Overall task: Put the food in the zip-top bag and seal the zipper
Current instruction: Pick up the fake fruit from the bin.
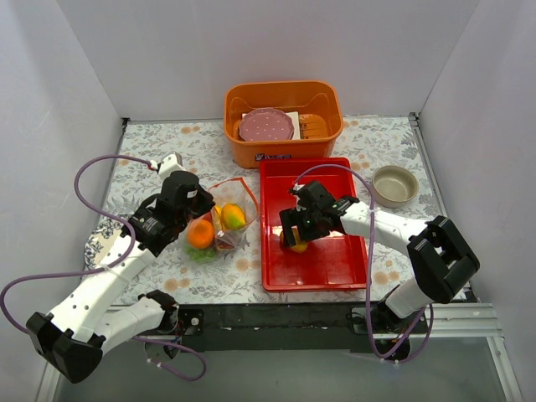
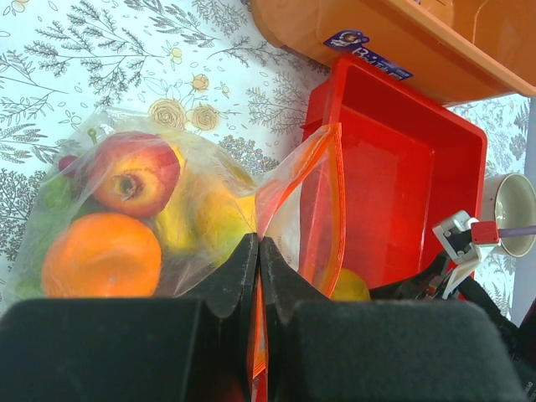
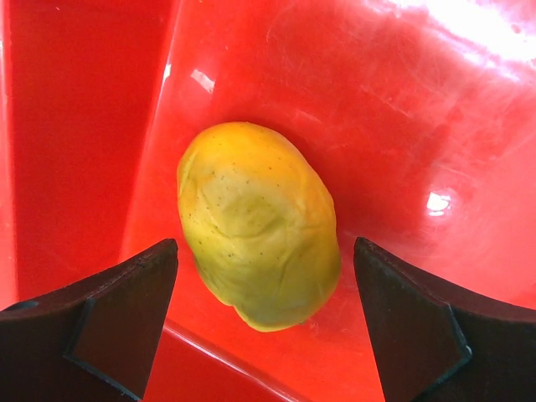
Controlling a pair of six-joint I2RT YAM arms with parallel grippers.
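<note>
Right pincer point(image 3: 265, 251) straddles yellow mango point(image 3: 255, 222) — spread wide, untouching; red tray point(image 3: 402, 126) beneath.

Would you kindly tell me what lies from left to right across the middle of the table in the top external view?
The zip-top bag → red tray → beige bowl.

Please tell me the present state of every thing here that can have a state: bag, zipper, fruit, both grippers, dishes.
zip-top bag: mouth open, fruit inside.
zipper: unsealed, strips apart.
yellow mango: loose in the red tray, not gripped.
left gripper: shut on the zip-top bag's edge.
right gripper: open, jaws either side of the yellow mango.
pink plate: flat in the orange bin.
bowl: upright.
</note>
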